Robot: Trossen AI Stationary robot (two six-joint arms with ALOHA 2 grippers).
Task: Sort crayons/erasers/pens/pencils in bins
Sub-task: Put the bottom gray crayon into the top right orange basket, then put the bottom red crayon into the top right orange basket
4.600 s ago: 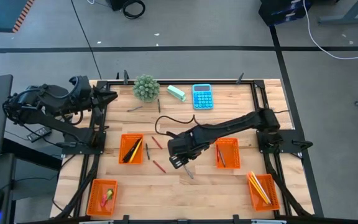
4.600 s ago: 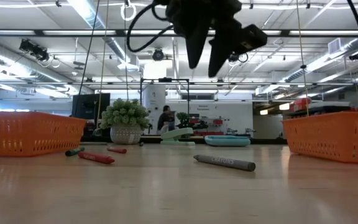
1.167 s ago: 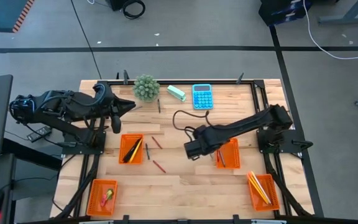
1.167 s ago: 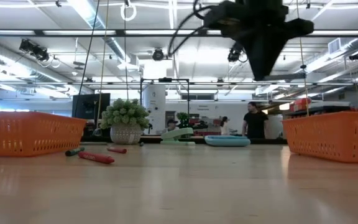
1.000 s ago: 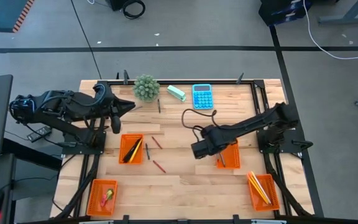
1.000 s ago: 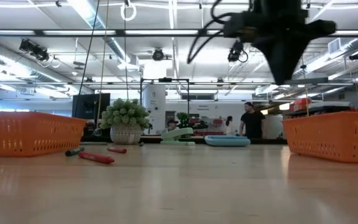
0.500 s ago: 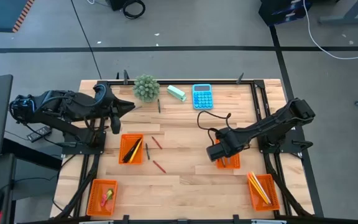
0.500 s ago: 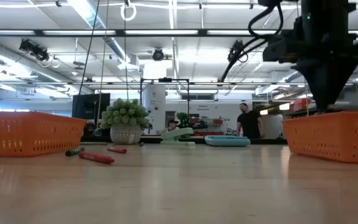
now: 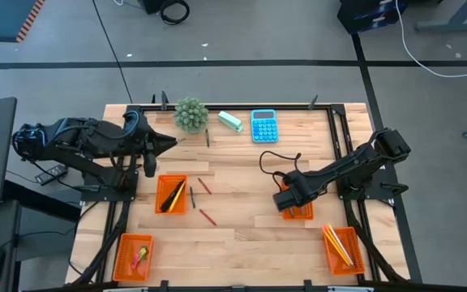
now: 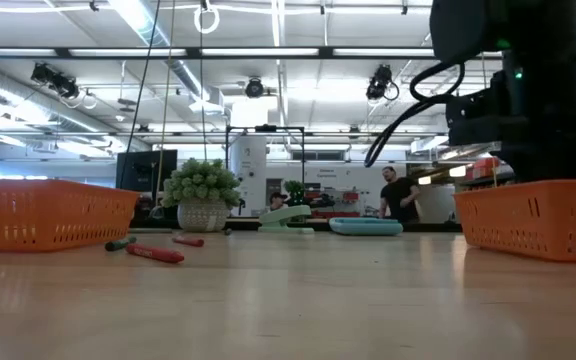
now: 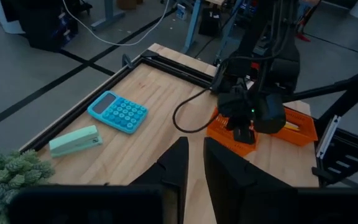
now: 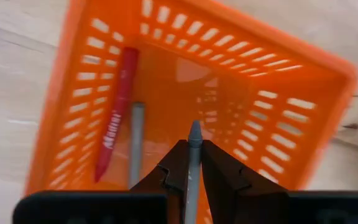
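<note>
Tabletop (image 9: 242,231): right tool (image 12: 193,163) hangs directly over bin (image 12: 328,74), clenched on grey crayon (image 12: 194,155). Crayon's long axis runs straight out from tool tip, along bin's length. Inside bin, beside tool tip: red crayon (image 12: 117,115) and second grey stick (image 12: 135,144), both parallel to held one. Judgement: drop needs only release. Left tool (image 11: 192,163) well apart, near plant (image 9: 190,113), empty, fingers slightly parted.

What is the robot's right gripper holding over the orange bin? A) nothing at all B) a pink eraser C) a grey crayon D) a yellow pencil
C: in the right wrist view the right gripper is shut on a grey crayon, its tip pointing into the orange bin, where a red crayon and another grey one already lie.
</note>
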